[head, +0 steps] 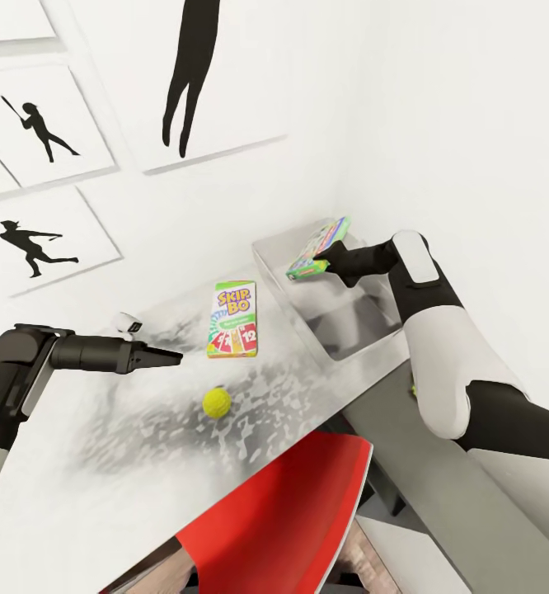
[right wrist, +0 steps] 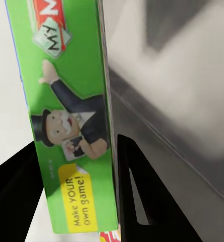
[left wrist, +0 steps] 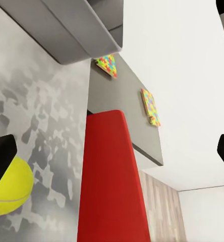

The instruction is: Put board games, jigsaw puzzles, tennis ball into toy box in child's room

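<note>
My right gripper (head: pixel 328 266) is shut on a green board game (head: pixel 318 246), holding it tilted above the far end of the grey toy box (head: pixel 279 276). In the right wrist view the green box (right wrist: pixel 71 101) sits between the black fingers (right wrist: pixel 142 201), beside the toy box wall (right wrist: pixel 182 126). A Skip-Bo board game (head: pixel 232 319) lies flat on the table (head: pixel 68 487), with the yellow tennis ball (head: pixel 217 402) nearer me. My left gripper (head: pixel 171 356) hovers open left of both. The tennis ball (left wrist: pixel 8 189) lies by one left finger. Two jigsaw puzzles (left wrist: pixel 107 64) (left wrist: pixel 151 106) rest on the lower dark top.
A red chair (head: pixel 283 520) stands tucked under the table's front edge, also seen as a red chair back (left wrist: pixel 109 181). White walls with black silhouette pictures (head: pixel 39 132) close the table's far side and corner. Wood floor (left wrist: pixel 160 206) lies beyond the lower top.
</note>
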